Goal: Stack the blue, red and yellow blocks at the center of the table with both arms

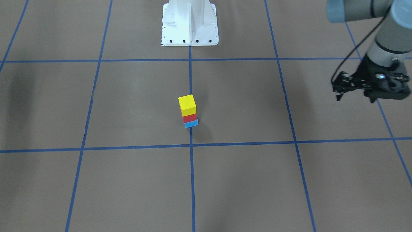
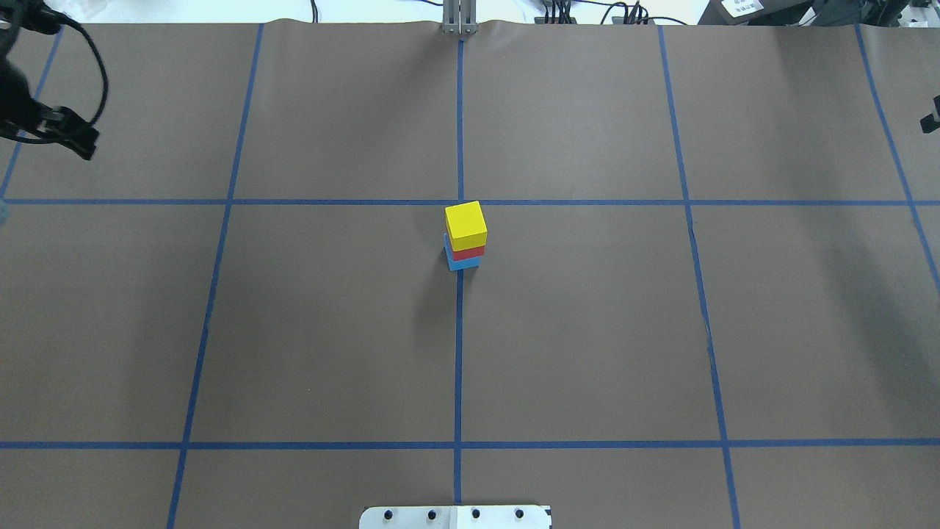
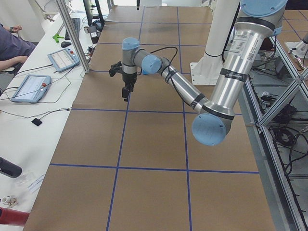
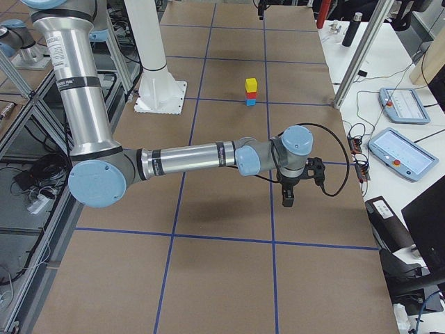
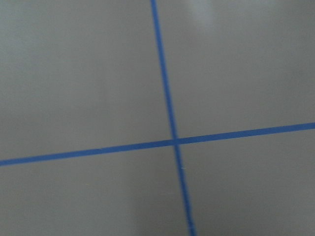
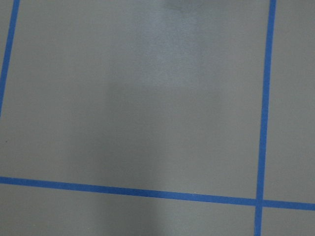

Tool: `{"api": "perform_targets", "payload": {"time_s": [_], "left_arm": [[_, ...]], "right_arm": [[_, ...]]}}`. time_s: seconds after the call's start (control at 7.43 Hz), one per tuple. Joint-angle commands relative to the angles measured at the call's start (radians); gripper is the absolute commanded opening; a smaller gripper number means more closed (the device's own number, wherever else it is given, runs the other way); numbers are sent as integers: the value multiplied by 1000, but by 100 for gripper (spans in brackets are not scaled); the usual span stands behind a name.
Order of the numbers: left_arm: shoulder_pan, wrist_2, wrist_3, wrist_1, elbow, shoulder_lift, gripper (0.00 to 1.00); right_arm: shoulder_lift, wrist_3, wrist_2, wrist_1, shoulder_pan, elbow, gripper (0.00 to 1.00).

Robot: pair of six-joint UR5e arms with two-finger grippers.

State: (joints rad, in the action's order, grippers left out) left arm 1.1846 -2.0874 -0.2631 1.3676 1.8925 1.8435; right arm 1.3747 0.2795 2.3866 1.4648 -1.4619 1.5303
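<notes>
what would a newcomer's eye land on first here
The small bright stack at the middle of the brown table, on a blue tape line: yellow block on red block on blue block. The left tool hangs open and empty far off to one side. The right tool hangs near the opposite end.

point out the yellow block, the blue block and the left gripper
yellow block [image 2: 465, 221]: overhead exterior view, top face
blue block [image 1: 191, 123]: exterior front-facing view, side face toward the camera
left gripper [image 1: 355, 98]: exterior front-facing view, midway between its fingertips
</notes>
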Motion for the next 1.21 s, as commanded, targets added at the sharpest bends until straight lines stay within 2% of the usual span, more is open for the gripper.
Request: {"api": "perform_targets", "payload": {"time_s": [0.0,0.13,0.27,0.4,0.54,0.67,0.81,0.94,1.08], "left_arm": [[244,-182,357,171,-230,-116,100],[285,-216,396,314,-327,-179,100],[287,-214,398,464,-427,-182,100],[293,-214,400,531,-502,-182,100],[296,-214,384,530,-519,-179,100],[323,-221,343,519,-488,-190,100],[326,-220,302,504,-410,-222,100],[328,-220,294,401,-318,-243,100],[336,-218,297,207,-203,-244,100]], "right_arm": [[6,-2,31,37,-44,4,100],[12,-3,29,37,-49,4,100],[23,-17,29,35,-49,2,100],[38,-19,28,29,-52,4,100],[64,-19,23,23,-57,2,100],[72,-25,25,20,-61,4,100],[67,-25,19,20,-63,4,100],[61,-25,19,32,-89,13,100],[67,-25,19,38,-98,17,100]]}}
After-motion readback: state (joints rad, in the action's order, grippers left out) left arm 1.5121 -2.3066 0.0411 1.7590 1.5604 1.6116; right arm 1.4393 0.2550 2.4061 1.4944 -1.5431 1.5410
